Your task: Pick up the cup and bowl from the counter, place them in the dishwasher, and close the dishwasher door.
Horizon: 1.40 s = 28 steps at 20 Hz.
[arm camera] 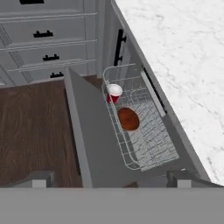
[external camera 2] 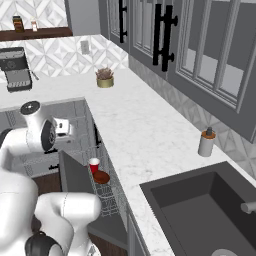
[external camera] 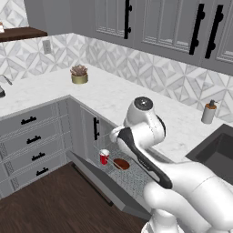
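Note:
The red cup stands upright in the grey wire rack of the dishwasher. The dark reddish-brown bowl lies in the rack right beside it. The dishwasher door hangs down at a slant, away from the cabinet front. My gripper is open and holds nothing; it hovers above the door and rack and looks down on them. The marble counter runs above the dishwasher.
A gold plant pot sits in the counter's corner. A grey soap dispenser stands by the dark sink. Grey drawers face the wood floor left of the door.

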Motion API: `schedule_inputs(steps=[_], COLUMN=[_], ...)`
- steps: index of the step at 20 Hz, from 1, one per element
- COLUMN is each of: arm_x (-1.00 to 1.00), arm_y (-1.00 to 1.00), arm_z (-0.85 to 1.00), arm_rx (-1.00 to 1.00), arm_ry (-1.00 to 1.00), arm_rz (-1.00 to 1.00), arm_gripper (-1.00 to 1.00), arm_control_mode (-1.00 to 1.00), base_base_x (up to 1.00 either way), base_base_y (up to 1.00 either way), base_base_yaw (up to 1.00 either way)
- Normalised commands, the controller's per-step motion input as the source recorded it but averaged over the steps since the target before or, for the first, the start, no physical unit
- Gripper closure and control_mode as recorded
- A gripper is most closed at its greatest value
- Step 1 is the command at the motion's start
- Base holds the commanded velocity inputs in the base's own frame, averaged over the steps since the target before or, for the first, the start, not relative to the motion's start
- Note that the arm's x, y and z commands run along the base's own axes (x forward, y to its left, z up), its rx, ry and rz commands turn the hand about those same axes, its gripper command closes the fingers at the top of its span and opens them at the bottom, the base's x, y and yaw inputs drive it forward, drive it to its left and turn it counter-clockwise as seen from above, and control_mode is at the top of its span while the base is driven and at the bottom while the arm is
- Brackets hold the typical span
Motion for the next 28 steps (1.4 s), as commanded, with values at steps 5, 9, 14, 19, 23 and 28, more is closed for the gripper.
schedule_inputs(steps=[5, 9, 14, 19, 23, 28], arm_x=[0.00, 0.00, 0.00, 0.00, 0.00, 0.02], arm_y=[0.40, 0.29, 0.51, 0.55, 0.41, 0.43], arm_z=[-0.43, -0.36, -0.42, -0.42, -0.45, -0.74], arm_rx=[-0.12, -0.11, -0.15, -0.18, -0.15, -0.13], arm_ry=[0.10, 0.14, 0.10, 0.07, 0.00, 0.00], arm_rz=[0.00, 0.00, 0.00, 0.00, 0.00, 0.02], arm_gripper=[-1.00, -1.00, -1.00, -1.00, -1.00, -1.00], arm_control_mode=[-1.00, -1.00, -1.00, -1.00, -1.00, -1.00], base_base_x=[0.00, 0.00, 0.00, 0.00, 0.00, 0.00], base_base_y=[0.00, 0.00, 0.00, 0.00, 0.00, 0.00], base_base_yaw=[0.00, 0.00, 0.00, 0.00, 0.00, 0.00])
